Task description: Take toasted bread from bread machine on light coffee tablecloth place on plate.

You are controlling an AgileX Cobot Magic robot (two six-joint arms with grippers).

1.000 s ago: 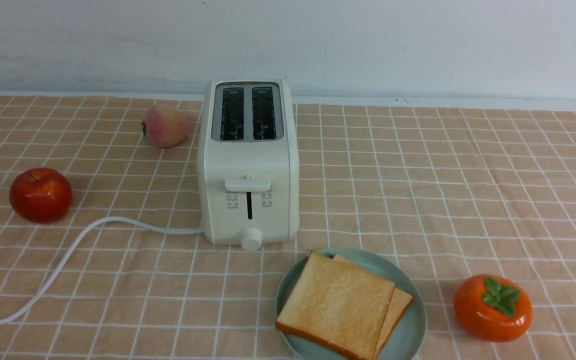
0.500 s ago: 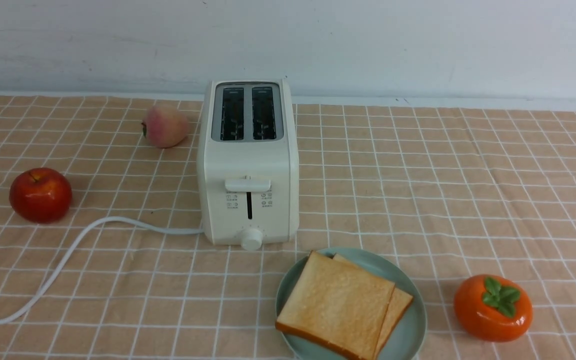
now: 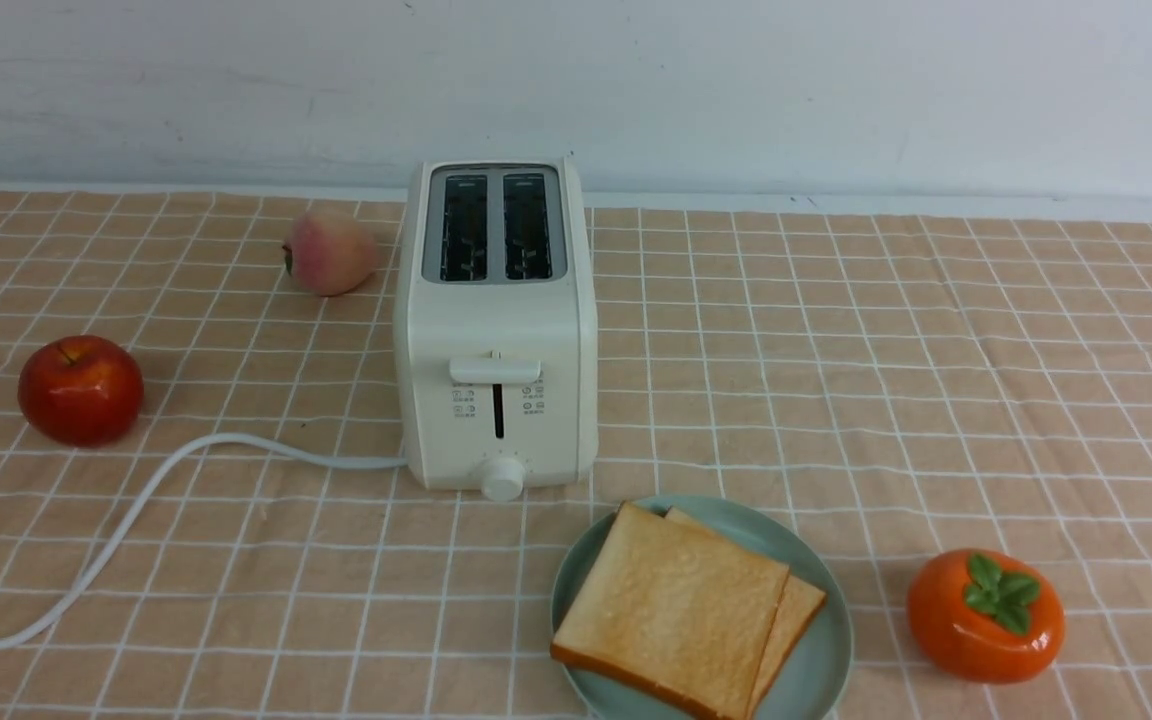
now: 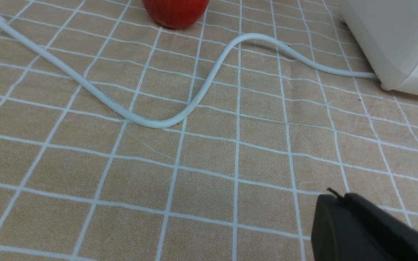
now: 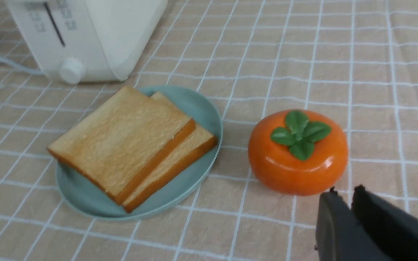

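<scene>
Both golden-tan toast slices lie stacked on the round mint-green plate. My left tool closed, empty; right tool narrowly parted, empty. Retreat clear of the plate.

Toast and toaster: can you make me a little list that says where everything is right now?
toasted bread: two slices, overlapping, flat on the plate
plate: in front of the bread machine, a bit to its right
bread machine: both slots empty, lever up
white cord: snakes off to the left
persimmon: right of the plate, not touching
red apple: far left
peach: left of the bread machine, farther back
left tool: shut, empty
right tool: slightly parted, empty
</scene>
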